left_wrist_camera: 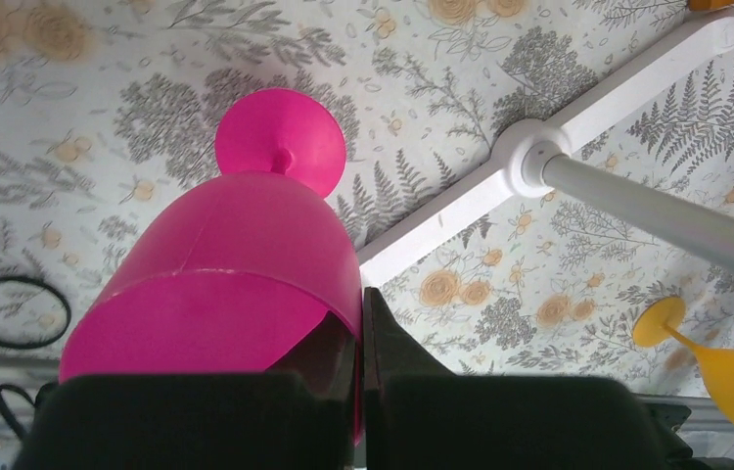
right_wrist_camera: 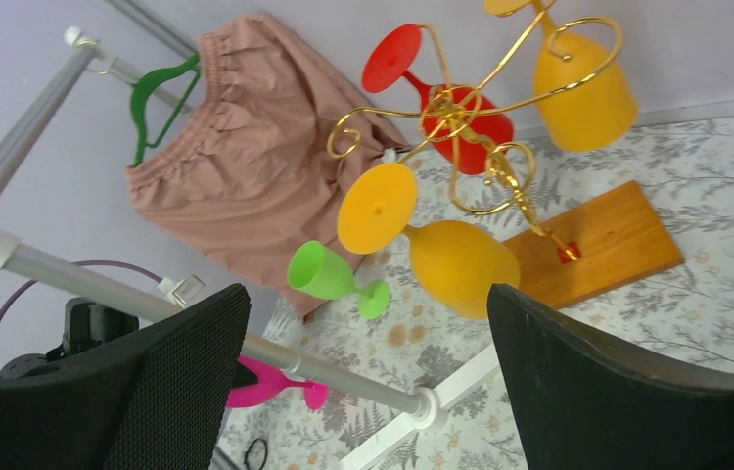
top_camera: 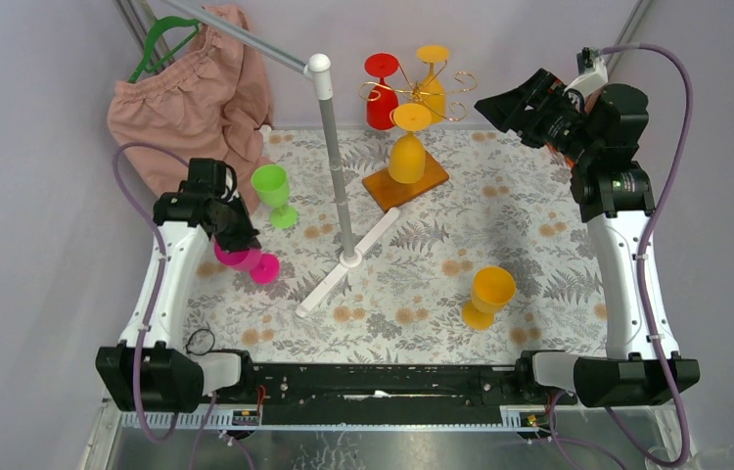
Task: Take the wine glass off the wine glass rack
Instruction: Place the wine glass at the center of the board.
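The gold wire wine glass rack (top_camera: 420,90) stands on its orange-brown wooden base (top_camera: 404,182) at the back middle; it also shows in the right wrist view (right_wrist_camera: 461,108). A red glass (top_camera: 381,90), a far orange glass (top_camera: 432,69) and a near orange glass (top_camera: 408,142) hang upside down on it. My left gripper (top_camera: 231,240) is shut on the rim of a pink wine glass (left_wrist_camera: 236,264), one finger inside the bowl, one outside, low over the table at the left. My right gripper (top_camera: 508,106) is open and empty, raised to the right of the rack.
A tall white-and-grey pole stand (top_camera: 339,166) with a white cross foot (top_camera: 348,262) stands mid-table, a pink cloth (top_camera: 192,98) on a green hanger behind. A green glass (top_camera: 273,194) stands at left. An orange glass (top_camera: 488,296) stands at front right. A black ring (top_camera: 199,341) lies front left.
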`<state>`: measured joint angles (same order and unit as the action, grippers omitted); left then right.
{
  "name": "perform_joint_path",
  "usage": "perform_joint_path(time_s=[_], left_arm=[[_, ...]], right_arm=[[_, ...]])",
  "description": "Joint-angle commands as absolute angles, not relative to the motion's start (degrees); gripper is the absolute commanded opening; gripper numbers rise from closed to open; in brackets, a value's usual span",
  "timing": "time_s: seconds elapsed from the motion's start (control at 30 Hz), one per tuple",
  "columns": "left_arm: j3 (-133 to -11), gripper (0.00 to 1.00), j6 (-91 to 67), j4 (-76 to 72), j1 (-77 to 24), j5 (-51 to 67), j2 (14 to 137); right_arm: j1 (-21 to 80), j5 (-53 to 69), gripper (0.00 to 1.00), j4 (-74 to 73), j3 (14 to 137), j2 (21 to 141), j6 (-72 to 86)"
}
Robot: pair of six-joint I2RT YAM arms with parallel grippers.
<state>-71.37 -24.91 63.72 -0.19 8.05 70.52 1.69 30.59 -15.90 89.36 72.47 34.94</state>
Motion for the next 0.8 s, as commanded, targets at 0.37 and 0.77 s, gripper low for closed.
perform_joint_path(time_s=[0.37,0.77], left_arm=[[-73.6,0.00,-25.9,55.5,-3.9,2.6,82.5],[-72.5,0.12,-25.1,55.8,-4.2,1.2,83.2]], right_arm=[[0.4,26.1,1.00,-16.2,87.6,70.6,31.5],[0.3,27.7,1.00,-14.5,85.4,70.8,32.6]])
